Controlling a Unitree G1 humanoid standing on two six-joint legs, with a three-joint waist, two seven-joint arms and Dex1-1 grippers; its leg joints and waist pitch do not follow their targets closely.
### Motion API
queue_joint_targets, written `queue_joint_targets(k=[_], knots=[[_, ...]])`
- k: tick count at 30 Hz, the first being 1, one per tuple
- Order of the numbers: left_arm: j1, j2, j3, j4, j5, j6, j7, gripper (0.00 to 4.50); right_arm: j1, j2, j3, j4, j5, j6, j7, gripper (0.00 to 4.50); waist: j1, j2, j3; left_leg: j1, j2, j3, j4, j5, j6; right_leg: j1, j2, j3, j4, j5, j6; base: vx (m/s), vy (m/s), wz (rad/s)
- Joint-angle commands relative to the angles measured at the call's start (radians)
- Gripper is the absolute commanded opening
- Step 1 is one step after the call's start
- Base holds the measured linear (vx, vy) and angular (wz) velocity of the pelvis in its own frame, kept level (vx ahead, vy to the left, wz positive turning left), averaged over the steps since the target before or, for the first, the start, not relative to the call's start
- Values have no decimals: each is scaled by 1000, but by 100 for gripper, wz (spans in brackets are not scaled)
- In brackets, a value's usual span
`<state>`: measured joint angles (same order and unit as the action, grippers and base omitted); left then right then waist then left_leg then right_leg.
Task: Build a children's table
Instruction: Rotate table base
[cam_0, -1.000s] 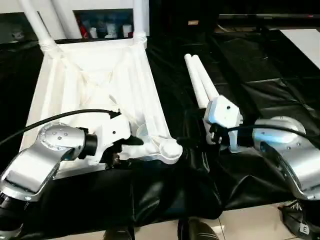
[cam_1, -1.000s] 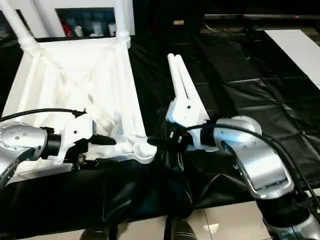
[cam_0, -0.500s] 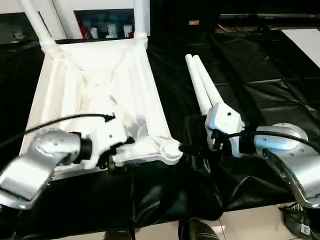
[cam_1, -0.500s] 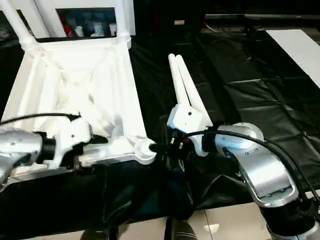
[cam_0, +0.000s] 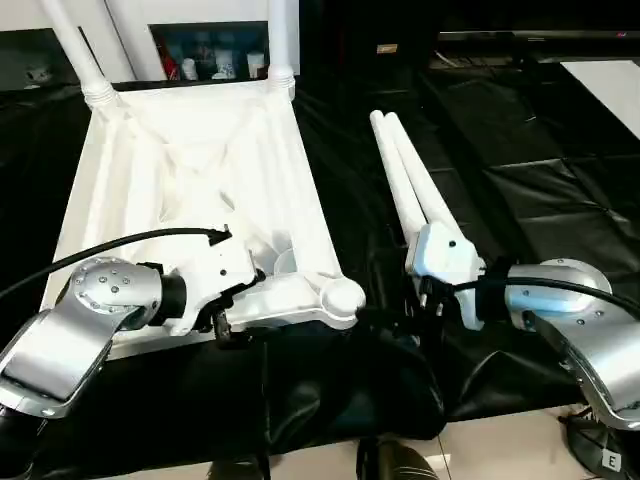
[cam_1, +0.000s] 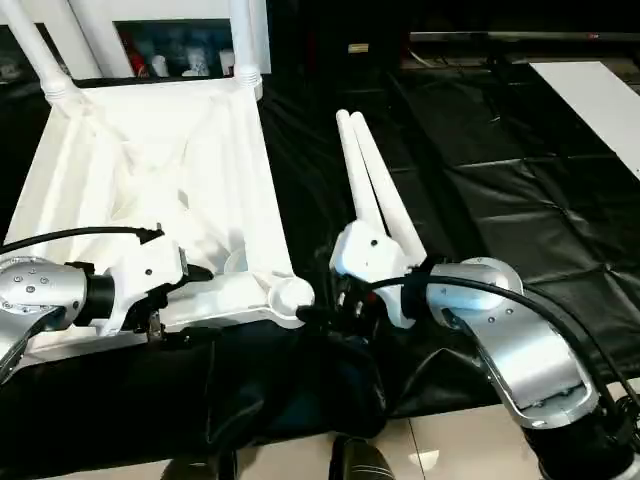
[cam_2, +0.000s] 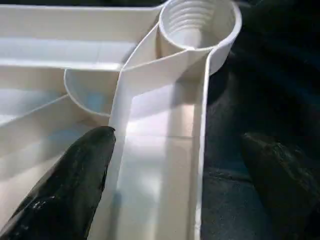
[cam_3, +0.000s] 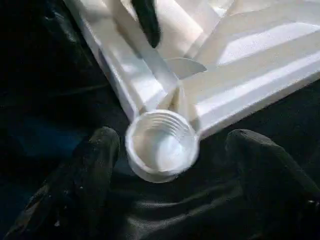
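Fingers of the left gripper (cam_2: 175, 190) have spread since a second ago and now stand wide astride the near rim of the upturned white plastic ribbed tabletop (cam_0: 190, 180) on the black sheet (cam_0: 520, 170), gripping nothing. The right gripper (cam_3: 170, 185) is likewise open, its black fingers either side of the threaded round corner socket (cam_3: 161, 145) without closing on it. Two loose white tubular legs (cam_0: 405, 175) lie beside the tabletop, their near ends hidden behind the right wrist; no writing is legible.

Black crinkled sheeting (cam_0: 520, 180), pale floor (cam_0: 500, 450).

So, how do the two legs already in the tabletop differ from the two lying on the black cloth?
The mounted legs stand upright in the far corner sockets of the tabletop; the loose legs lie flat on the black cloth, right of it. The mounted ones stand apart, one per corner; the loose ones lie side by side, touching. All four are white tubes.
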<state>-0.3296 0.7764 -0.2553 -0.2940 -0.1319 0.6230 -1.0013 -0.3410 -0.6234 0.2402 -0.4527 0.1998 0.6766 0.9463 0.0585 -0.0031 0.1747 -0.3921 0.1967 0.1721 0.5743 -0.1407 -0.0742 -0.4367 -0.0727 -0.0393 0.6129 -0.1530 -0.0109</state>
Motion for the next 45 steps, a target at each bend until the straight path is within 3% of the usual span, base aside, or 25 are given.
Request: queue_joint_targets(k=[1,12,20,29,37,41,45], knots=[[-10,-3,-18,15,14,-12,7,445,10,-12,7,-40,25,15,22,380,3,16,-84,25,16,-6,-62,-304,0,52,-42,38,-82,-358,-163,0,0,0],[-46,-35,-31,103,38,-44,26,445,21,-34,17,-66,52,20,39,380,2,15,-83,24,15,-8,-63,-308,-1,51,-45,39,-86,-380,-158,0,0,0],[-47,-3,-86,135,41,-38,-55,445,21,-45,23,-68,55,21,42,380,2,17,-83,25,17,-9,-64,-303,0,52,-45,39,-82,-345,-172,0,0,0],[-91,-55,-51,207,63,-23,28,430,16,-49,29,-62,53,16,36,380,4,17,-85,24,16,-7,-61,-289,1,55,-46,40,-79,-315,-188,0,0,0],[-83,-56,-23,220,73,15,68,383,14,-50,30,-56,51,12,32,380,1,13,-77,25,15,-10,-66,-338,-5,50,-48,37,-92,-447,-144,0,0,0],[-73,-59,3,245,90,-5,117,354,12,-47,27,-47,45,10,20,380,-5,8,-77,21,13,-13,-67,-338,-4,51,-48,35,-96,-478,-123,0,0,0],[-66,-42,31,279,113,8,168,339,0,-43,27,-26,32,5,6,380,-19,4,-77,9,7,-16,-67,-314,-1,58,-47,32,-94,-479,-110,0,0,0]])
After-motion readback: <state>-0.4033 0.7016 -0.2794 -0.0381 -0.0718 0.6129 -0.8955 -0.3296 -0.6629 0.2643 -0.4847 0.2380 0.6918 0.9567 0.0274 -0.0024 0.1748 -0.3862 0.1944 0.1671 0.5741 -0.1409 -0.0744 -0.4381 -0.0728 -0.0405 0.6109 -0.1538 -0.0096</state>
